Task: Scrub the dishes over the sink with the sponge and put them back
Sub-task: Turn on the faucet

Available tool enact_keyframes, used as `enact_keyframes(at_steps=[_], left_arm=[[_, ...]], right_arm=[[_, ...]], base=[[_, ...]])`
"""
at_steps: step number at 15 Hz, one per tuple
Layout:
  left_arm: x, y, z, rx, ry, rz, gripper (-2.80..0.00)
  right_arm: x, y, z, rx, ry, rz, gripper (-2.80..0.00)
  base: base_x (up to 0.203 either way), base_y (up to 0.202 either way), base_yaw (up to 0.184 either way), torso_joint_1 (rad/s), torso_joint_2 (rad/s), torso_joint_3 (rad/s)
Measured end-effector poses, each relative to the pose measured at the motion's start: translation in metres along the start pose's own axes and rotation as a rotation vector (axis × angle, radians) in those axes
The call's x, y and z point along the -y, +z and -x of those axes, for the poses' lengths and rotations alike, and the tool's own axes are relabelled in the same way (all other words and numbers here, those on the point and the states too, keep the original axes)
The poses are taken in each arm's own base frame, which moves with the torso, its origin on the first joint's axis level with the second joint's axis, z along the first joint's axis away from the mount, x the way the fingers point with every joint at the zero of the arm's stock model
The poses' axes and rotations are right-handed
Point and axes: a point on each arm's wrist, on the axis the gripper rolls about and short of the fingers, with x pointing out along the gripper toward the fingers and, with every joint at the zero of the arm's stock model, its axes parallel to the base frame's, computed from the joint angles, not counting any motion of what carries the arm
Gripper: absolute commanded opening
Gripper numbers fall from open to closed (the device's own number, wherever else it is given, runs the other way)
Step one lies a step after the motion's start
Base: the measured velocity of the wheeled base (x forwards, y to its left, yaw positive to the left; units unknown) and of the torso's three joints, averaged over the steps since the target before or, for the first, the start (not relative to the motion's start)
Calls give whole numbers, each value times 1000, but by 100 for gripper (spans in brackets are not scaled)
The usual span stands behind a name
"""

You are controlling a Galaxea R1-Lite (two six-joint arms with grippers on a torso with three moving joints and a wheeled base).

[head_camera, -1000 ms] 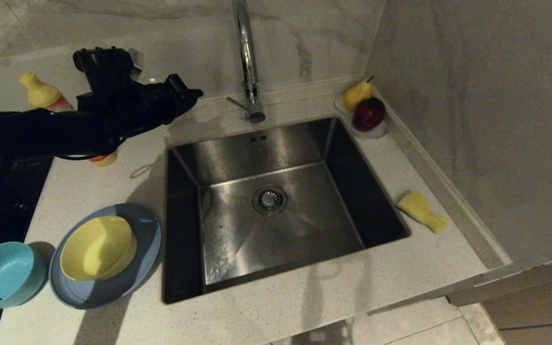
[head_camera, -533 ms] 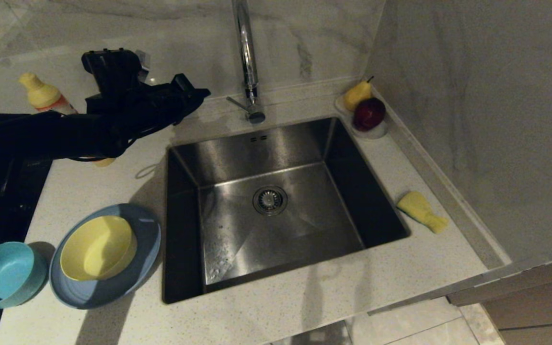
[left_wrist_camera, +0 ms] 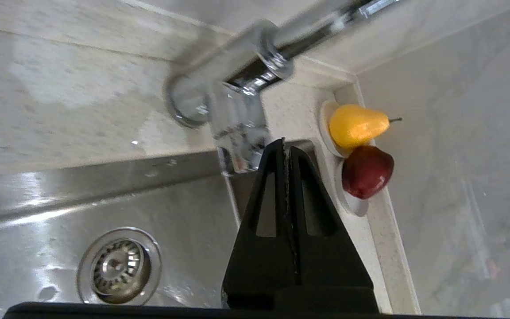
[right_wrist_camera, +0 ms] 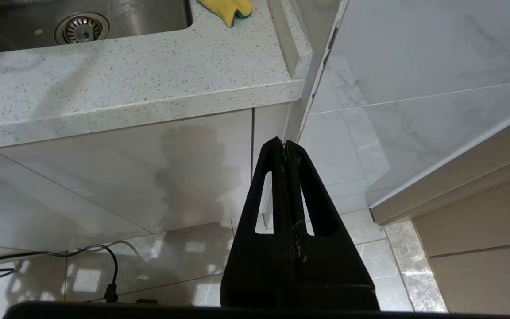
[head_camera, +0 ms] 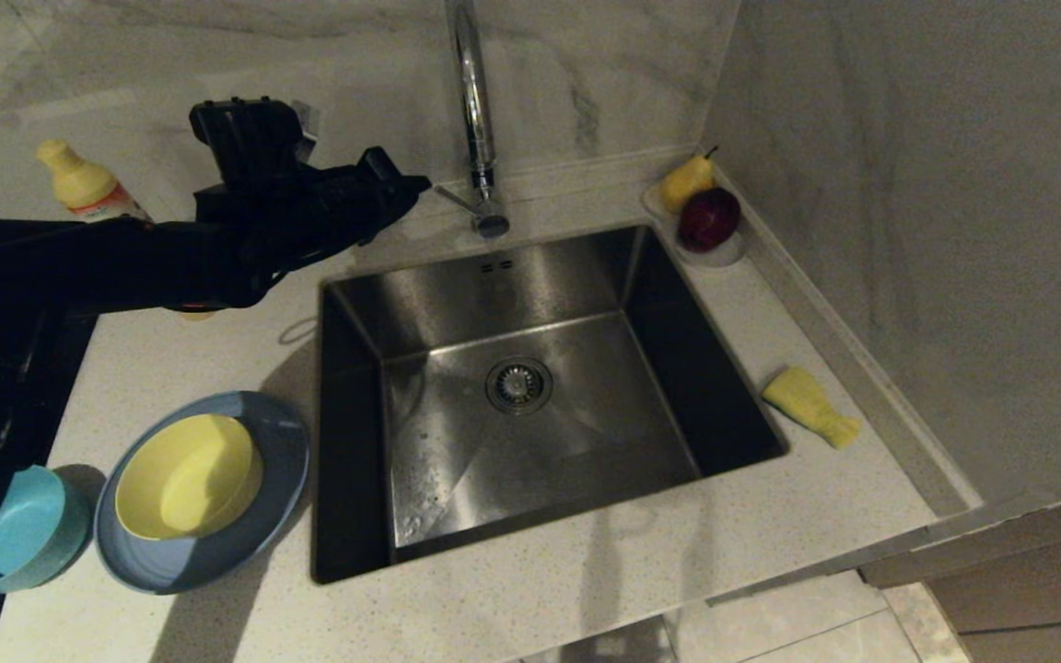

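Overhead, closed black wedge-shaped left pincer [head_camera: 415, 184] beside chrome tap [head_camera: 475, 110], brushed steel sink [head_camera: 457, 442] below.

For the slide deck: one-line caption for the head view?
Left gripper, shut and empty, points toward the tap behind the sink; dishes and sponge wait on the counter.
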Motion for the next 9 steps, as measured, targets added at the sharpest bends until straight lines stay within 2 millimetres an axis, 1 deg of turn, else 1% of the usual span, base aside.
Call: enact_keyframes(at_steps=[7, 9], left_arm=[[-9, -12, -7, -15, 30, 8, -280], [-9, -14, -9, -17, 30, 8, -280]], right_arm=[[0, 0, 0, 0, 0, 1, -280], [0, 0, 0, 0, 0, 0, -280]], base=[[0, 0, 0, 0, 0, 0], [0, 0, 0, 0, 0, 0]])
